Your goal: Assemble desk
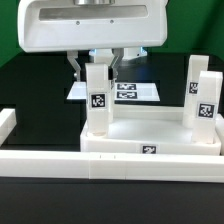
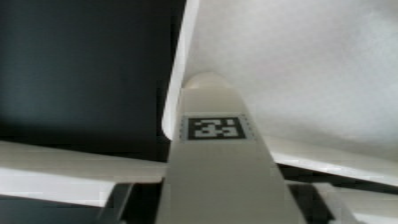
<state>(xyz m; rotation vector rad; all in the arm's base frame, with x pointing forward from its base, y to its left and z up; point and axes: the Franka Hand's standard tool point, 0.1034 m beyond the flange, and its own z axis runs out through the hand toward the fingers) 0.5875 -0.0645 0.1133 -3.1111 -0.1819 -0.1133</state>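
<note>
1. Nearest the camera, a long white plastic border wall (image 1: 60,163) runs across the black table, and the white rectangular tray-like plastic tabletop (image 1: 150,140) of the desk sits against it, probably braced there.
2. At the exterior view's left, a white square plastic leg (image 1: 97,100) bearing a black-and-white tag stands upright at the tabletop's corner; the robot's two-finger gripper (image 1: 96,66) straddles its top, jaws drawn in against the leg's sides, apparently pinching it to seat or turn it in its socket.
3. The wrist view looks down the same leg, tag facing the lens, with the tabletop's raised rim beyond it.
4. Behind, the flat white marker board (image 1: 128,91) lies on the table.
5. At the exterior view's right, two more tagged white legs (image 1: 203,105) stand upright, seemingly already mounted; another white leg stands at the tabletop's back left corner, behind the gripped one.
</note>
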